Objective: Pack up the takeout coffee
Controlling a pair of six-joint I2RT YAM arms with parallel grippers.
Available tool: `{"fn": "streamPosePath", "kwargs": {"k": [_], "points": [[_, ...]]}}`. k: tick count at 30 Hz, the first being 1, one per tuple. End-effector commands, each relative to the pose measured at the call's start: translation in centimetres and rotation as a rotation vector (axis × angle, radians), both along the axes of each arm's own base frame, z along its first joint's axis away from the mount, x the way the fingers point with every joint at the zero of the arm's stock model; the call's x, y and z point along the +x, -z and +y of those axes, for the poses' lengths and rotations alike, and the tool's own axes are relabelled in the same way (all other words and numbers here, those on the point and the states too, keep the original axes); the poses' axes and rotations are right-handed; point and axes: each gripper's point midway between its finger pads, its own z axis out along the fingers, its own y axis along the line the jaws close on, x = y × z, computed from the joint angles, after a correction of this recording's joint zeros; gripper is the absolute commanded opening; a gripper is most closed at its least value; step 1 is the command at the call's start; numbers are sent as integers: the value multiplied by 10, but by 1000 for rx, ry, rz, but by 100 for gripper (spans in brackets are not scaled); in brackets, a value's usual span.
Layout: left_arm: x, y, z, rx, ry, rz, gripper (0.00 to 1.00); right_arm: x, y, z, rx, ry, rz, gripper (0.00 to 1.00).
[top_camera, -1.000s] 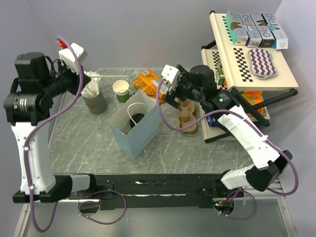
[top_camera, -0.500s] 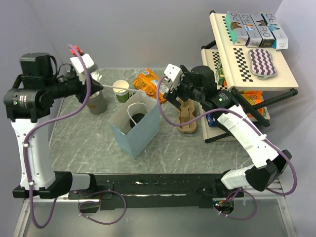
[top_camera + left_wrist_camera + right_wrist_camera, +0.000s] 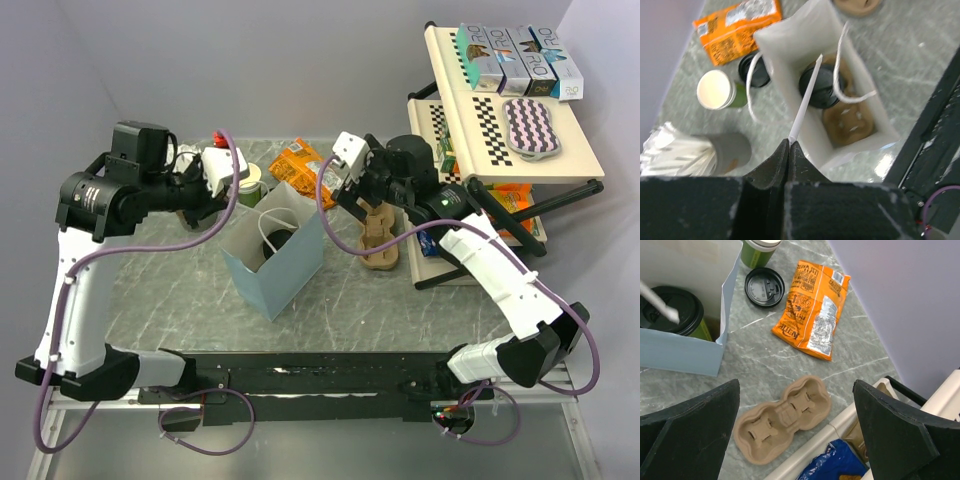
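Grey table [image 3: 160, 290] with a paper bag [image 3: 285, 270] standing open in the middle. The coffee cup [image 3: 821, 90] with its black lid sits down inside the bag. The left gripper [image 3: 789, 145] is pinched tight on a thin white stick [image 3: 805, 100], and the stick's far end is over the cup's lid. The right gripper [image 3: 796, 390] is spread wide with nothing in it, up above a brown cup tray [image 3: 782, 420] and an orange snack bag [image 3: 812, 307].

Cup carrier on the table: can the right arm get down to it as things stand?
Probably yes. The right gripper hangs open directly above the cup carrier, whose wells are empty, with nothing between them. The orange snack bag and the paper bag lie clear of it.
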Motion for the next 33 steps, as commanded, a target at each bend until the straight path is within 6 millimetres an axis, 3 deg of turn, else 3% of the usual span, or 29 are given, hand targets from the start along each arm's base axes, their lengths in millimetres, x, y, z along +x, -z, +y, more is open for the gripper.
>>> {"fn": "streamPosePath", "kwargs": {"k": [1, 4, 7, 11, 13, 17, 21, 23, 27, 30, 31, 33], "points": [[-7, -1, 22, 92, -52, -69, 1, -3, -7, -3, 31, 5, -13, 100], [-18, 2, 24, 98, -37, -81, 1, -3, -5, -2, 33, -2, 0, 100], [-31, 20, 21, 105, 11, -44, 1, -4, -2, 2, 42, -12, 18, 100], [-31, 32, 17, 115, -5, 10, 1, -6, -1, 6, 54, -28, 39, 100], [-28, 34, 13, 121, -4, 23, 6, -7, -3, 6, 55, -31, 39, 100], [-20, 35, 4, 130, 15, 37, 46, -9, -9, 7, 61, -46, 30, 100], [-14, 33, 2, 151, 33, 13, 64, -11, -17, 8, 67, -55, 27, 100], [-9, 28, 2, 153, 24, -9, 72, -12, -23, 6, 64, -48, 31, 100], [23, -10, -7, 34, -92, -137, 80, -9, -34, 4, 78, -13, 50, 100], [36, -34, -13, -88, -169, -197, 93, -7, -52, 8, 120, -6, 61, 100], [49, -53, -14, -142, -205, -258, 98, -7, -57, 10, 135, -2, 63, 100], [60, -66, -14, -228, -272, -261, 99, 3, -82, 10, 223, 71, 35, 100]]}}
